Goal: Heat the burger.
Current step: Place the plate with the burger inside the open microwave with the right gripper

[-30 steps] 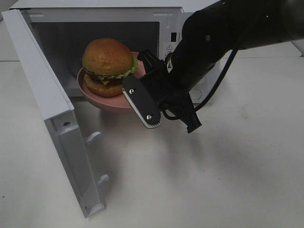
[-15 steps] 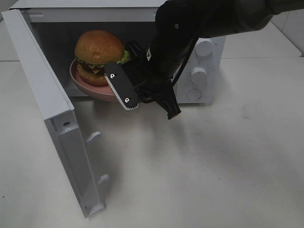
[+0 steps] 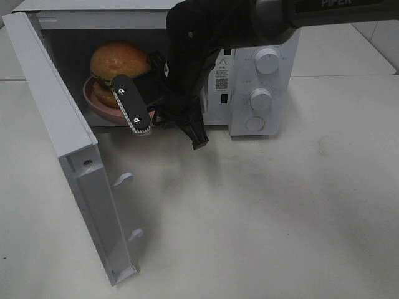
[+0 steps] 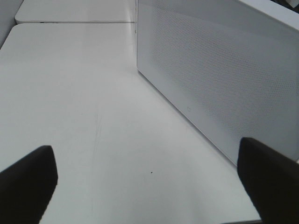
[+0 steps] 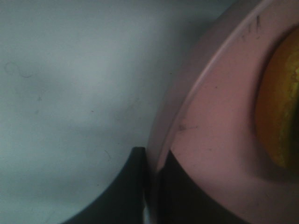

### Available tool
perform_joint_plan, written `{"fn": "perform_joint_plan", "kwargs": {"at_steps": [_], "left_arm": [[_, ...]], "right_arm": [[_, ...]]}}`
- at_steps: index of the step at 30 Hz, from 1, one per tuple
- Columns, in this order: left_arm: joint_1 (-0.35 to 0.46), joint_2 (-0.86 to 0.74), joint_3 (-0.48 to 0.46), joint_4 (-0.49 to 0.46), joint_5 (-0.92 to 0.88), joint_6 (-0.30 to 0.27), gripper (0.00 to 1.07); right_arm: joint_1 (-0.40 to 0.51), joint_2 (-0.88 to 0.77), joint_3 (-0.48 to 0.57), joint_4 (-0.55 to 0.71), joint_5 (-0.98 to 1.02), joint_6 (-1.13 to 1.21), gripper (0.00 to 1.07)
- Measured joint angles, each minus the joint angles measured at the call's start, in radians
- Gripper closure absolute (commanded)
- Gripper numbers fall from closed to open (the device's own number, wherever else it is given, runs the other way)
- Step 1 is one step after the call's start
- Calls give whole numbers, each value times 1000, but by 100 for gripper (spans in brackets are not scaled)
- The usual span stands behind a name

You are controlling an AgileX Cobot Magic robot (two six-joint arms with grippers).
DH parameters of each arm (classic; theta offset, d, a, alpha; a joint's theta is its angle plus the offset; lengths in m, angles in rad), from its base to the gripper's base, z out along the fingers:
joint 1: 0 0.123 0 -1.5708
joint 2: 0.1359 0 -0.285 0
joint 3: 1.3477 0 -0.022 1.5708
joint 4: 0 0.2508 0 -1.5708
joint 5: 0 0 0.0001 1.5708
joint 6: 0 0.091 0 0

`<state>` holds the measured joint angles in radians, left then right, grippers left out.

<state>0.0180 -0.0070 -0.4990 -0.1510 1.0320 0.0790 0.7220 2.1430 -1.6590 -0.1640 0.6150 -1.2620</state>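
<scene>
Pinching the rim of the pink plate (image 5: 219,130) — right gripper (image 5: 154,163), clamped; burger (image 3: 118,59) half-hidden behind arm (image 3: 199,37), inside microwave (image 3: 265,75).

Glossy burger (image 3: 118,59), matt pink plate (image 3: 98,107)

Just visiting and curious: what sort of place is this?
Probably a robot test bench, not a home kitchen: a white microwave stands door-open on a plain white table, and the pincer of a black robot arm holds a pink plate with a burger in its opening.
</scene>
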Motion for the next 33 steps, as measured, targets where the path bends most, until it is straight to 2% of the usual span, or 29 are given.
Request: {"fn": "perform_joint_plan", "kwargs": {"at_steps": [13, 15, 33], "left_arm": [[0, 0, 0, 0, 0, 0, 6], [0, 0, 0, 0, 0, 0, 6], [0, 0, 0, 0, 0, -1, 6]], "right_arm": [[0, 83, -170, -47, 68, 110, 107], [0, 116, -221, -50, 84, 121, 107], [0, 248, -411, -122, 123, 223, 103]]}}
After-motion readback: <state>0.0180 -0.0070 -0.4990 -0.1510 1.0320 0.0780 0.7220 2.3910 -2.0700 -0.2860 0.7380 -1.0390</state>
